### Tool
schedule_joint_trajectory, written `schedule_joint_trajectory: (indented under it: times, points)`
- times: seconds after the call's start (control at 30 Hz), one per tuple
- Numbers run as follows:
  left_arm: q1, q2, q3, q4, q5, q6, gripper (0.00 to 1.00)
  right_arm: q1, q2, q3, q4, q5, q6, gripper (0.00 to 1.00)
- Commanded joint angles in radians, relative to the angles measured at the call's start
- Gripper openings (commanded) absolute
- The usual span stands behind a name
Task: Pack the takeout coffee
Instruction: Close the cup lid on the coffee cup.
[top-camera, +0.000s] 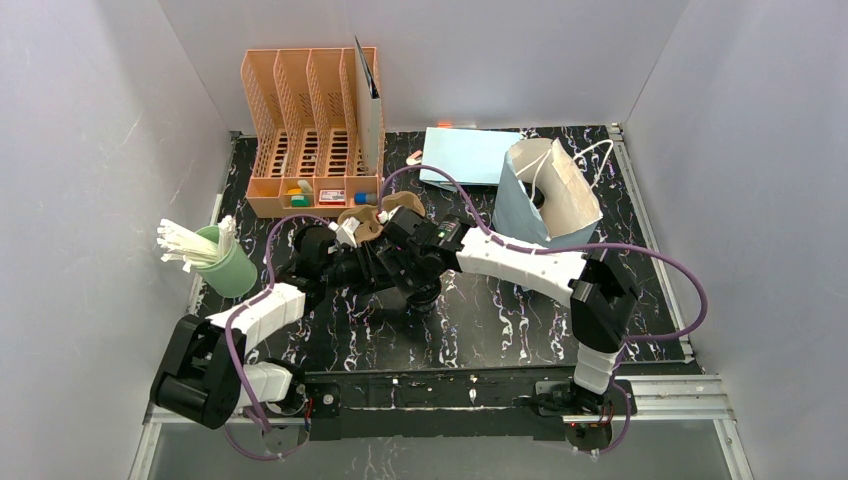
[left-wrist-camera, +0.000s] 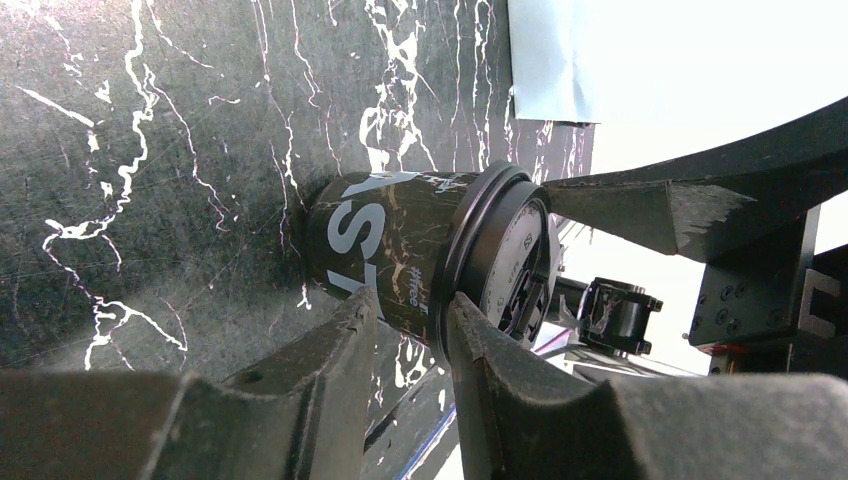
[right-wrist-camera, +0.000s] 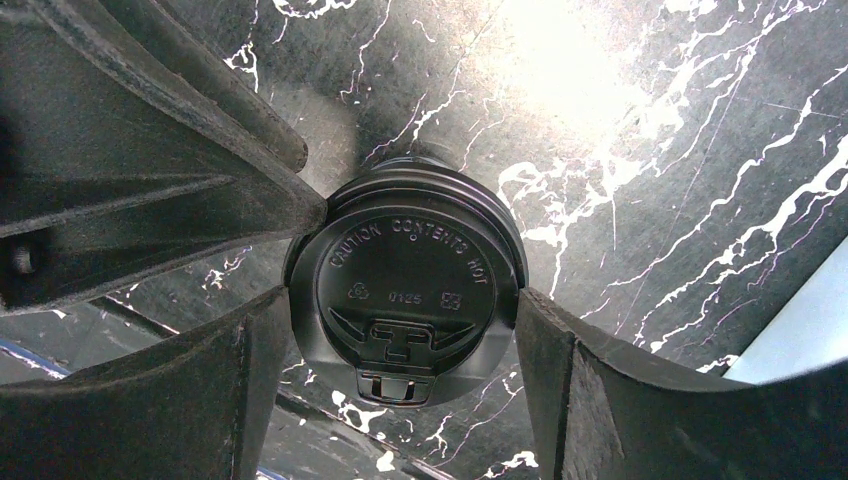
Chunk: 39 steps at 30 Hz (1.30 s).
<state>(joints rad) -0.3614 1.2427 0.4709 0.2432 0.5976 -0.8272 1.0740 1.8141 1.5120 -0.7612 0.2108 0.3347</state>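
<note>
- The cup (right-wrist-camera: 405, 300) stands upright on the tabletop (right-wrist-camera: 650, 150), mid-table, lid up. Its long axis is vertical, so you'd lift it straight up.
- R hand (right-wrist-camera: 402, 298) sits directly over it, looking down that axis. Its fingers are wide, one on each side of the lid, and both look pressed to the rim. I read that as gripping the cup.
- L hand (left-wrist-camera: 411, 295) is side-on at lid height, fingers w/ only a narrow gap, tips at the rim. Can't tell if it's pinching.
- R is the better-placed arm. The bag (top-camera: 555, 200) is on its far-right side, the carrier (top-camera: 405, 203) just beyond the cup.
- Watch the L finger against the lid before you lift.
</note>
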Motion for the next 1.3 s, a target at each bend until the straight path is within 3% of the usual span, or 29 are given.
schedule_joint_trajectory:
  times: [0.0, 0.63, 0.83, 0.97, 1.13, 1.27]
  points:
    - [-0.017, 0.081, -0.039, -0.15, -0.086, 0.052, 0.3, 0.033, 0.144, -0.074, -0.102, -0.068, -0.017, 0.79]
    - [-0.035, 0.079, -0.063, -0.149, -0.133, 0.044, 0.29, 0.035, 0.131, -0.125, -0.054, -0.072, -0.031, 0.79]
    - [-0.034, -0.133, 0.109, -0.323, -0.208, 0.077, 0.37, 0.035, 0.014, -0.122, 0.01, -0.017, -0.055, 0.79]
    - [-0.026, -0.185, 0.226, -0.431, -0.249, 0.113, 0.4, 0.033, -0.043, -0.169, 0.062, -0.004, -0.089, 0.79]
    - [-0.001, -0.177, 0.25, -0.419, -0.202, 0.096, 0.36, 0.035, -0.109, -0.239, 0.135, -0.055, -0.18, 0.8]
    - [0.025, -0.156, 0.195, -0.318, -0.107, 0.04, 0.33, 0.033, -0.159, -0.288, 0.191, -0.147, -0.293, 0.82]
